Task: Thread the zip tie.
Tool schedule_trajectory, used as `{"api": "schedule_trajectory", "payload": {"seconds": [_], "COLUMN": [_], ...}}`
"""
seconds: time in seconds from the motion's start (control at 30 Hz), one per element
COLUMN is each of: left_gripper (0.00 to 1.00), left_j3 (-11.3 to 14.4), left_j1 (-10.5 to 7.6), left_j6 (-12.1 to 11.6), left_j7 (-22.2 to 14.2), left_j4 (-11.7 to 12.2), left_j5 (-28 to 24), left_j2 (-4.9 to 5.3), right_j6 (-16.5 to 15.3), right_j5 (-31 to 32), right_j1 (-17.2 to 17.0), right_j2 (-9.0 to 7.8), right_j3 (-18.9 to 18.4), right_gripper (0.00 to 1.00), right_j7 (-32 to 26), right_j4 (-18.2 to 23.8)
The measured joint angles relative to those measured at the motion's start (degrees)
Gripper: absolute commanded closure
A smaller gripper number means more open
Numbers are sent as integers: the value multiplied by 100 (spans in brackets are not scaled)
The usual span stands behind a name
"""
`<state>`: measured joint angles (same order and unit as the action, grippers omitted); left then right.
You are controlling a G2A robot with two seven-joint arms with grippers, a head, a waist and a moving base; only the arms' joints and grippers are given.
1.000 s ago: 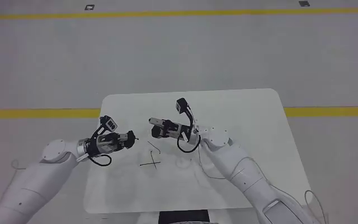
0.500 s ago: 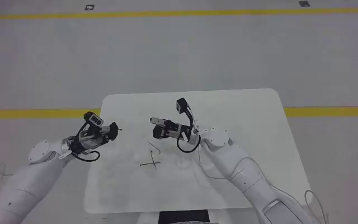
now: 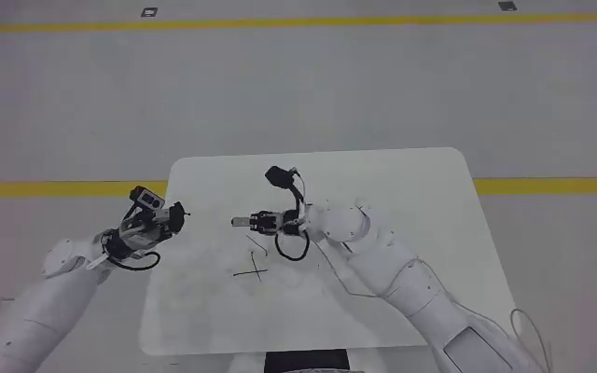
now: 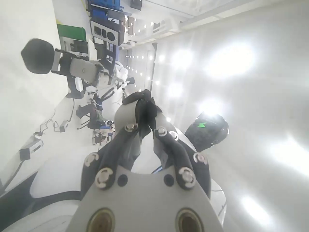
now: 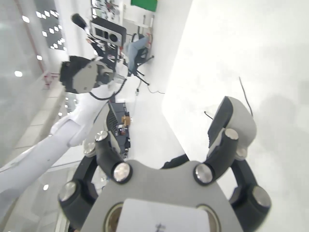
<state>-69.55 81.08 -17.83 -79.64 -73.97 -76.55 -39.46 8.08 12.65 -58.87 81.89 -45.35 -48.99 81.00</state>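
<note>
At the table's (image 3: 420,186) left edge, the left tool (image 4: 144,106) was closed, apparently empty. The right tool (image 3: 239,222) stood open beside zip ties (image 3: 253,246) lying left of table centre. Step judged: pick-up, needing a precise pinch.

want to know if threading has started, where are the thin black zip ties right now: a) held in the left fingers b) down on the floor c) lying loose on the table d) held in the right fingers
c: the zip ties lie flat on the table, apart from the right gripper, whose fingers are spread with nothing between them.
</note>
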Motion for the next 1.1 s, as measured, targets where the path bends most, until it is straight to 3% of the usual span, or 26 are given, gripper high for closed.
{"api": "schedule_trajectory", "payload": {"seconds": [0.17, 0.47, 0.6, 0.73, 0.83, 0.97, 1.1], "left_gripper": [100, 100, 100, 100, 100, 100, 100], "left_j3": [0, 0, 0, 0, 0, 0, 0], "left_j1": [0, 0, 0, 0, 0, 0, 0], "left_j6": [0, 0, 0, 0, 0, 0, 0], "left_j7": [0, 0, 0, 0, 0, 0, 0], "left_j4": [0, 0, 0, 0, 0, 0, 0], "left_j5": [0, 0, 0, 0, 0, 0, 0], "left_j2": [0, 0, 0, 0, 0, 0, 0], "right_j6": [454, 506, 1150, 1142, 1138, 1140, 1140], "right_j5": [912, 976, 1865, 2464, 2725, 2568, 2558], "right_j1": [311, 333, 586, 869, 1015, 1070, 1083], "right_j2": [32, 32, 116, 341, 634, 1077, 1117], "right_j3": [562, 627, 1124, 1378, 1463, 1507, 1530], "right_gripper": [0, 0, 0, 0, 0, 0, 0], "right_j7": [-665, -657, -1064, -1668, -2128, -2415, -2451], "right_j4": [33, 57, 362, 109, -278, -819, -867]}}
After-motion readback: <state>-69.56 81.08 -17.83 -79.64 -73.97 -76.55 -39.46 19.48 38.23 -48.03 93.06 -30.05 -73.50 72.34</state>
